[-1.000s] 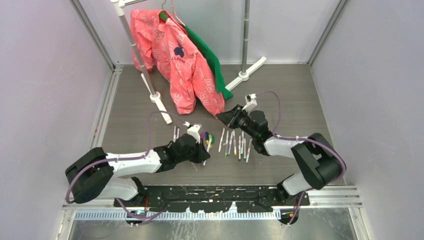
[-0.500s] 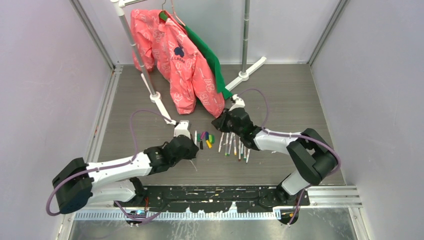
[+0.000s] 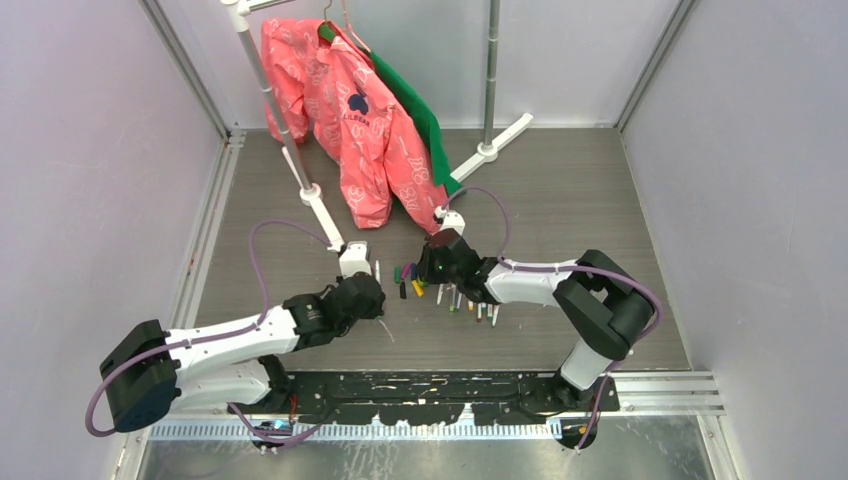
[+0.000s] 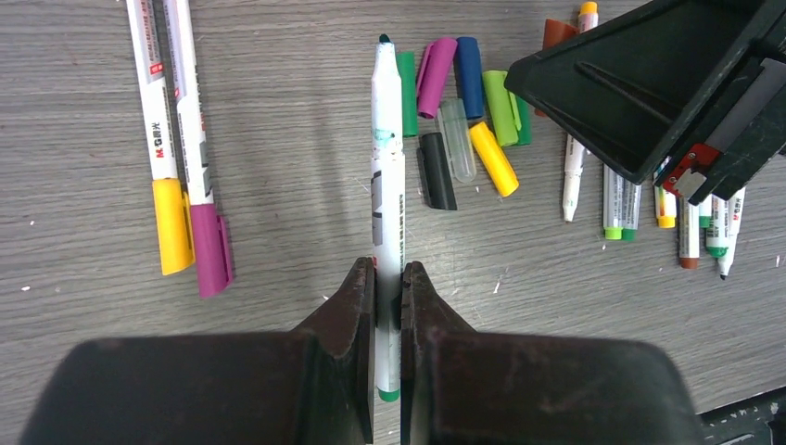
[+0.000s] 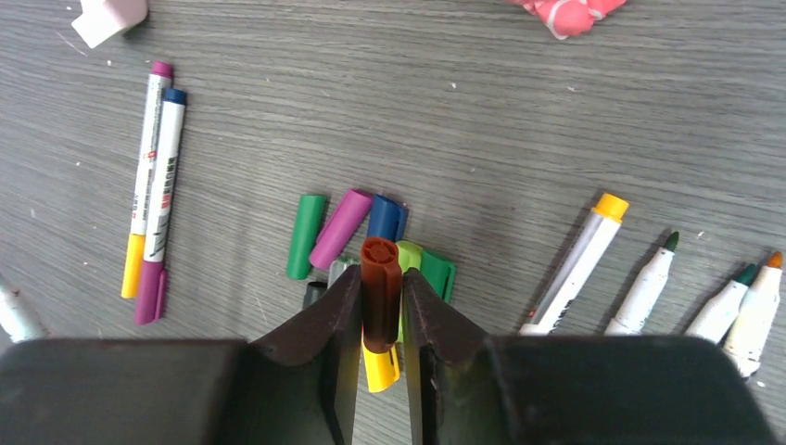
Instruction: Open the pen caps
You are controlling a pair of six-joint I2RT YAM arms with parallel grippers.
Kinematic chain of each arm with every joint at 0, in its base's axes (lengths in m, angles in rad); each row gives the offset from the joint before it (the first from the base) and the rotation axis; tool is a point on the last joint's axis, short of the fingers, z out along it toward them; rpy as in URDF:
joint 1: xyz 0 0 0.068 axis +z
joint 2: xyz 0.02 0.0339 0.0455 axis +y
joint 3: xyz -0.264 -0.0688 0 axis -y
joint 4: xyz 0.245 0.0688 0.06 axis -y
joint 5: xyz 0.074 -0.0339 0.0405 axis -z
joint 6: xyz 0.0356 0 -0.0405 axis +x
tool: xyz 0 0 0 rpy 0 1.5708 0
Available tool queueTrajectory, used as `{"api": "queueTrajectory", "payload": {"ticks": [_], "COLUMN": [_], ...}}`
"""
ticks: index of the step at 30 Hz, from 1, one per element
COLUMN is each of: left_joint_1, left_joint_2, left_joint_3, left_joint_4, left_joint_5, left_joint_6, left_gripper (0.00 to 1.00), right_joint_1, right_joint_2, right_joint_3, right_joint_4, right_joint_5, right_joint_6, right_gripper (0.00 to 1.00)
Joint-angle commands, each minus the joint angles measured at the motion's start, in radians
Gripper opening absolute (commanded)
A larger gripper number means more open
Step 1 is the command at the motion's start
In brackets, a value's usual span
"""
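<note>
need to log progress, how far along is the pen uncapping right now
Mostly done: loose caps lie in a pile, with bare-tipped pens in a row beside it. In hand: the right hand is opening around a brown cap at the pile; the left hand grips an uncapped green-tipped pen. Left: two capped pens, one yellow cap, one purple cap.

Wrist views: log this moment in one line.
left fingers: shut on uncapped green-tipped pen | right fingers: opening around brown cap by loose caps
</note>
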Motion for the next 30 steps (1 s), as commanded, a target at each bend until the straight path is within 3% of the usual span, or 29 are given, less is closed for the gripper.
{"api": "queueTrajectory", "payload": {"ticks": [1,11,18,30], "left_joint_1": [-0.003,-0.002,-0.003,-0.003], "left_joint_2": [-0.005,0.012,0.055,0.365], "left_joint_3": [0.028,0.037,0.095,0.286], "left_joint_4": [0.0,0.001,0.011,0.139], "left_joint_5": [-0.042,-0.041,-0.027,0.162], "left_joint_6": [-0.013,-0.016,0.009,0.094], "left_gripper": [0.0,0.0,0.0,0.0], "right_joint_1": [0.015,0.025,0.032,0.032], "right_joint_2": [0.01,0.003,-0.122,-0.414], "right_joint_3": [0.052,0.055,0.0,-0.12], "right_joint_4": [-0.021,-0.025,-0.001,-0.145], "right_joint_5": [0.054,0.068,0.139,0.442], "right_joint_6": [-0.017,-0.022,-0.029,0.017], "right_gripper": [0.29,0.36,0.36,0.4]}}
